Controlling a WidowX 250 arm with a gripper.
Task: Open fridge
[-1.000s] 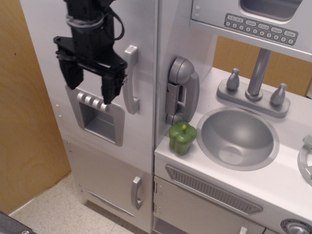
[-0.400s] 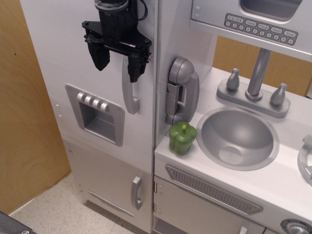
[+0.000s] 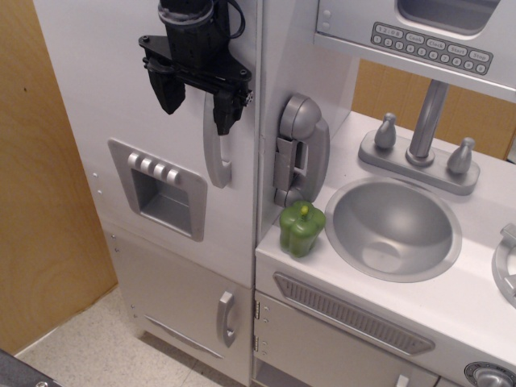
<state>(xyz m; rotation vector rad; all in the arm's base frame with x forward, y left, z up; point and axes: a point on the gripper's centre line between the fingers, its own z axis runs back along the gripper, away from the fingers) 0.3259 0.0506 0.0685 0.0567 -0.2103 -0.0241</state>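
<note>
Tall white fridge (image 3: 121,105) at left of frame, door shut, flush with its right edge along the seam beside the phone (image 3: 300,149). Bounded on the left by a wooden panel (image 3: 40,185) running close along the fridge's side, leaving only a thin strip of floor (image 3: 89,355) at bottom left. Bounded on the right by the cabinet side wall carrying the phone, then the counter (image 3: 451,298) with sink (image 3: 393,228) and faucet (image 3: 425,121). Open room mostly in front of the door face, above and left of the dispenser (image 3: 159,189).

Grey curved handle (image 3: 216,157) standing vertical near the door's right edge, its lower end free, its top hidden behind the gripper (image 3: 196,103). Gripper black, pointing down, hanging in front of the upper door with fingers spread wide. Right-of-frame finger (image 3: 226,113) overlapping the top of the handle; left-of-frame finger (image 3: 168,93) over bare door, well left of the handle. Handle thus near the inner side of one finger, not centred in the gap. Cannot tell whether the finger touches the handle.

Dispenser below the gripper and apart from it, four buttons in a row over its recess. Smaller lower door (image 3: 185,310) with short handle (image 3: 226,318) well below. Green pepper (image 3: 302,228) on the counter corner, just beside the phone's base and near the sink rim, clear of the door's seam.
</note>
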